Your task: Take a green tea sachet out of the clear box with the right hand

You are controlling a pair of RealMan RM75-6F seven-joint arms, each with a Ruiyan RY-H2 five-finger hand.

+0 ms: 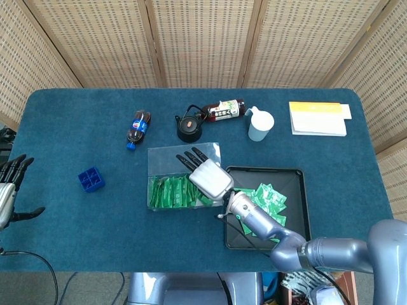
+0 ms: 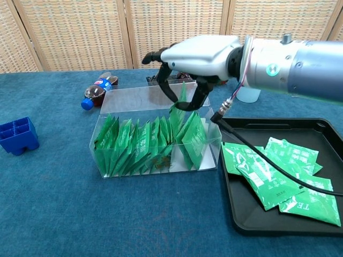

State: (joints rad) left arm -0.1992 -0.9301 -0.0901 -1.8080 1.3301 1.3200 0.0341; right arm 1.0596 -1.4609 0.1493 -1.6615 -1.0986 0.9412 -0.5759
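Observation:
The clear box (image 2: 134, 97) (image 1: 166, 158) stands mid-table with several green tea sachets (image 2: 138, 145) (image 1: 169, 192) upright inside. My right hand (image 2: 199, 55) (image 1: 207, 173) hovers over the box's right end. It pinches one green sachet (image 2: 183, 99) between thumb and fingers, lifted to about the level of the box's rim. In the head view that sachet is hidden under the hand. My left hand (image 1: 9, 188) hangs open at the far left edge, away from everything.
A black tray (image 2: 238, 217) (image 1: 264, 169) with several loose sachets lies right of the box. Behind it are a cola bottle (image 1: 138, 128), a black teapot (image 1: 189, 126), a tea bottle (image 1: 224, 109), a white cup (image 1: 260, 124) and a book (image 1: 318, 118). A blue block (image 1: 91, 179) sits left.

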